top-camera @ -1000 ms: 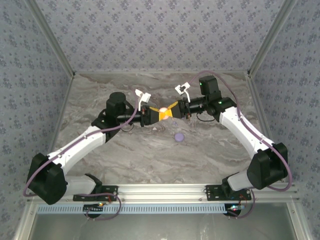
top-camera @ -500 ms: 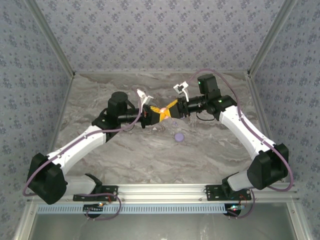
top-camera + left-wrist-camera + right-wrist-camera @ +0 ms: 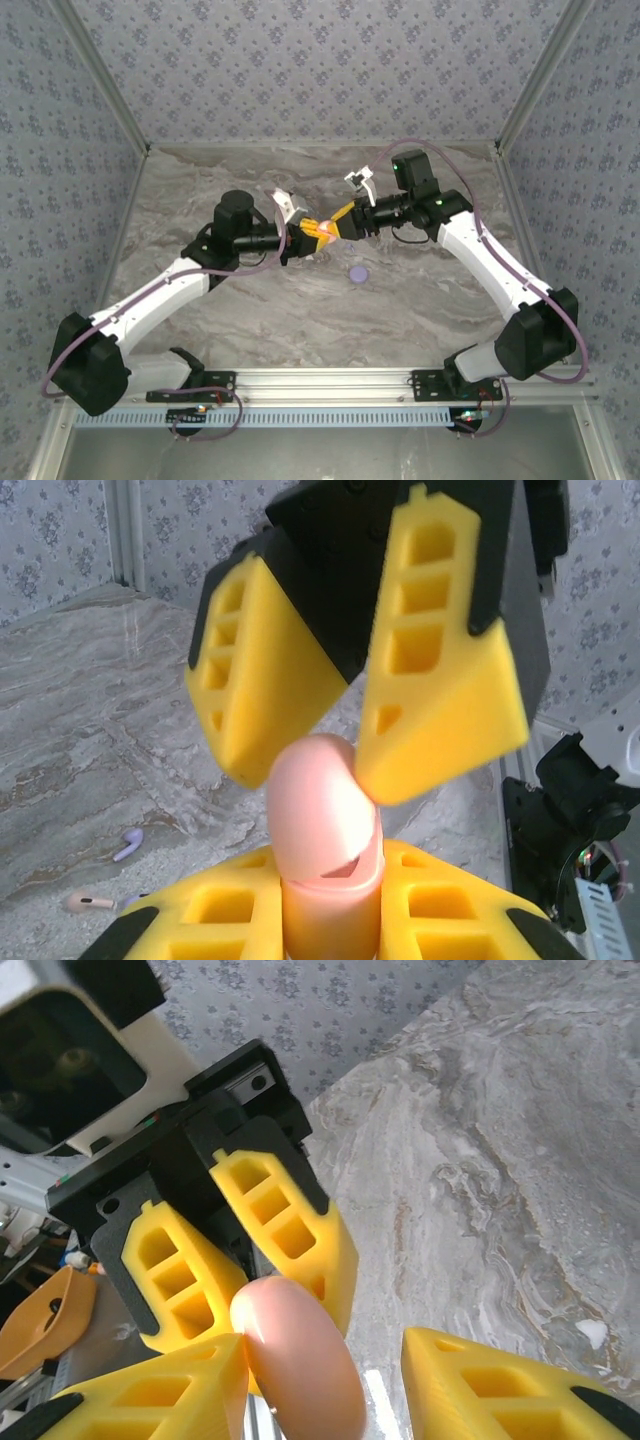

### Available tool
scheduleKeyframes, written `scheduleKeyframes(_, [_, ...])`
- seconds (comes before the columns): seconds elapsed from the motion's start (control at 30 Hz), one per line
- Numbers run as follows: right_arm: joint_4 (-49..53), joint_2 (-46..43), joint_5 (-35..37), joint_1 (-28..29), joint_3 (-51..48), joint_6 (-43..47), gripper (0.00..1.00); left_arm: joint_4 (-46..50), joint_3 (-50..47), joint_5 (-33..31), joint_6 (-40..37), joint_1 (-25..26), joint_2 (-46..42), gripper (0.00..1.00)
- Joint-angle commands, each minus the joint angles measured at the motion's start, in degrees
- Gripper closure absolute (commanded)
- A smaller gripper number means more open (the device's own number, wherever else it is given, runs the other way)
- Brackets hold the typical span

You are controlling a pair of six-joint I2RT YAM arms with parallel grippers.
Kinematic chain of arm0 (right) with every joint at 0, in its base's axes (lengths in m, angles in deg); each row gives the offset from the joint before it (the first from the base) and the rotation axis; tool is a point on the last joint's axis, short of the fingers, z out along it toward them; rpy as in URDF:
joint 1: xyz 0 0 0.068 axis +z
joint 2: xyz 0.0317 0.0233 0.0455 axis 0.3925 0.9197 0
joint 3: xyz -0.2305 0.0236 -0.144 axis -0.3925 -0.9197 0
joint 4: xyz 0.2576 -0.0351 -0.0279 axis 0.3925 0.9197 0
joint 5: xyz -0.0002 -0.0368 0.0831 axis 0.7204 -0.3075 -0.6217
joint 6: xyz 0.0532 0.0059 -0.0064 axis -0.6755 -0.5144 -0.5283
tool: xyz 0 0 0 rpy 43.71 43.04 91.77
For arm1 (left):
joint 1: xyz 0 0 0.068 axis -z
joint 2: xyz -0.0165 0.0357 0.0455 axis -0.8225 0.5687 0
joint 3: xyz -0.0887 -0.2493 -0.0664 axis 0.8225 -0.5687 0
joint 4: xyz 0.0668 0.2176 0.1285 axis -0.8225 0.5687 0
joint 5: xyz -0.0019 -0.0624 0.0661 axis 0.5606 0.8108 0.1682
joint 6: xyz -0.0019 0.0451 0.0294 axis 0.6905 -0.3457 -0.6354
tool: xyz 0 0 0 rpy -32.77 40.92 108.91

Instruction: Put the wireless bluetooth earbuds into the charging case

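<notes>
The two arms meet over the middle of the marble table (image 3: 250, 300). The left tool (image 3: 312, 233) is clamped narrowly on the salmon-pink charging case (image 3: 324, 228), holding it clear of the table. In the left wrist view the case (image 3: 325, 830) stands on edge between that tool's two yellow fingers (image 3: 230, 905), its rounded top sticking out past their tips, with a dark seam showing low on its face.

The right tool (image 3: 338, 220) comes in from the right and far side, and its jaws stand apart around the free end of the case. In the right wrist view the case (image 3: 300, 1360) leans against one of this tool's fingers (image 3: 160, 1390), while the other finger (image 3: 500, 1390) stands clear of it with an open gap between. So the right tool is partly wide and is not gripping anything. From the left wrist camera, one right-tool fingertip (image 3: 440, 710) touches the top of the case and the other (image 3: 250, 680) sits just beside it.

A purple case (image 3: 358, 273) lies flat on the table, near and a little right of the held case, apart from both tools.

Two of the earbuds lie loose on the table below the left tool. The purple earbud (image 3: 127, 846) and the pale pink earbud (image 3: 88, 902) are near each other but not touching.
</notes>
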Motion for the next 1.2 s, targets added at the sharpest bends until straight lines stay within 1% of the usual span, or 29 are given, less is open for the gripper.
scheduleKeyframes(0.0, [0.51,-1.0,5.5,-0.02,1.79,-0.08,0.54,-2.29,0.0,3.12,-3.97,1.34,-2.85,0.89])
scheduleKeyframes(0.07, [0.29,-1.12,6.54,-0.03,1.8,-0.42,0.54,-2.11,-0.01,3.53,-4.2,1.35,-2.88,0.9])
scheduleKeyframes(0.27, [0.98,-1.21,6.64,0.16,1.8,-0.23,0.52,-3.37,-0.23,3.66,-3.43,1.34,-2.65,0.92])
scheduleKeyframes(0.53, [2.73,-1.01,11.61,0.53,1.85,0.01,0.5,-8.1,-1.65,4.93,-0.91,1.37,-2.95,0.93])
scheduleKeyframes(0.7, [3.13,-1.02,14.97,0.52,2.46,-0.66,0.48,-9.23,-2.18,5.17,-0.35,1.42,-3.08,0.93])
scheduleKeyframes(1.17, [5.11,-3.21,13.26,-0.31,4.06,0.96,0.39,-10.79,-2.66,1.22,0.47,1.19,-1.88,0.93])
